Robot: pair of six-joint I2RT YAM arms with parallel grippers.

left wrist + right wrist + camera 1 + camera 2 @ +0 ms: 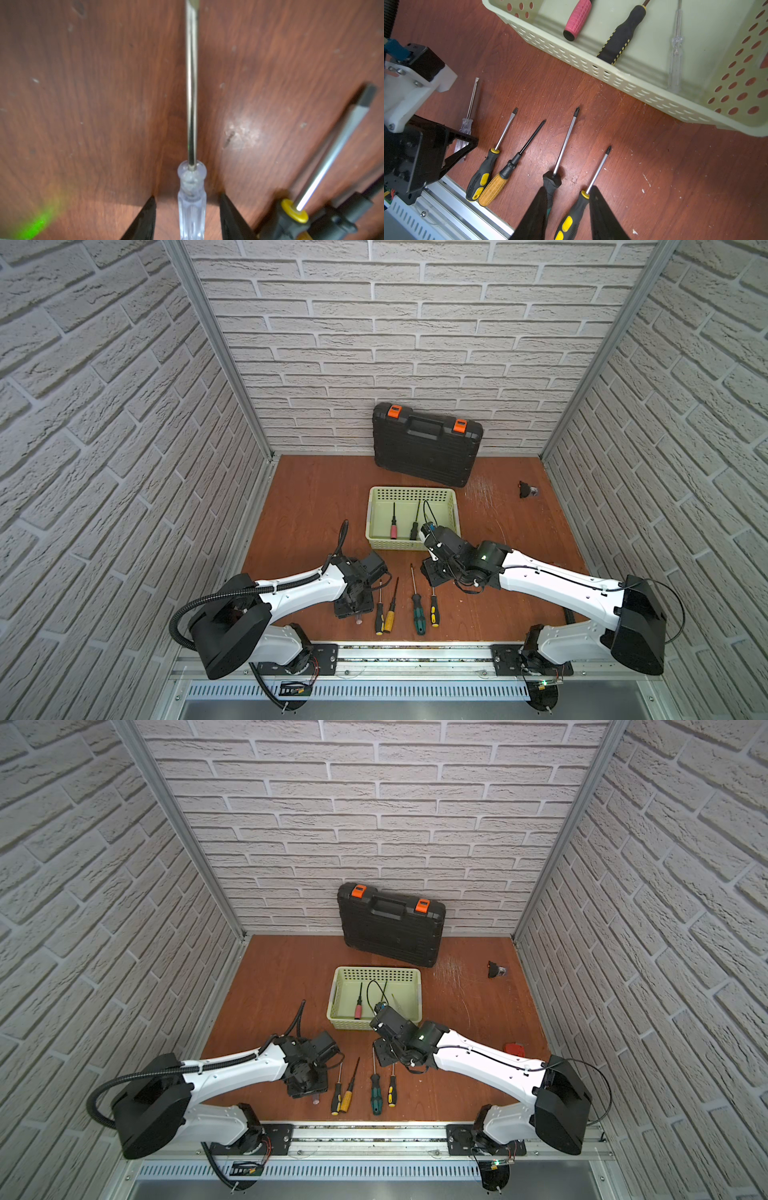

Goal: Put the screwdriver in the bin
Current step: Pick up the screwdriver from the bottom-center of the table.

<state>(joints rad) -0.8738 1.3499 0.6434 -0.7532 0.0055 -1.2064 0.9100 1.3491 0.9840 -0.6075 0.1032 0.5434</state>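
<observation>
The clear-handled screwdriver (191,124) lies flat on the wooden table (311,497). It is at the left end of a row of screwdrivers near the front rail, with its shaft pointing toward the back wall. It is outside the bin (409,489), which sits further back on the table, well apart from it. The left gripper (187,196) is down over the transparent handle. Its fingers (145,218) are spread to either side, with a strip of bare table between each finger and the handle, so nothing is pinched. In both top views the gripper body hides all but the butt of the handle.

Just to its right lie a black-and-yellow flat-blade screwdriver (481,176) and a yellow-handled screwdriver (494,187) with a dark shaft, their handles close together. After a gap come a green-handled screwdriver (417,614) and a short black-and-yellow cross-head screwdriver (434,610). The right gripper (568,188) hangs over these last two, just in front of the bin's near wall. Its fingers stand apart, and its wrist view shows the short one's handle between them, though whether a finger touches it is hard to tell from that angle.

Inside the bin lie a pink-handled screwdriver (393,526), a black one with yellow stripes (414,529) and a second clear one (675,52) along the floor. Behind the bin a black toolcase (426,443) with orange latches leans against the brick wall, and a small dark object (527,489) lies near the right wall
</observation>
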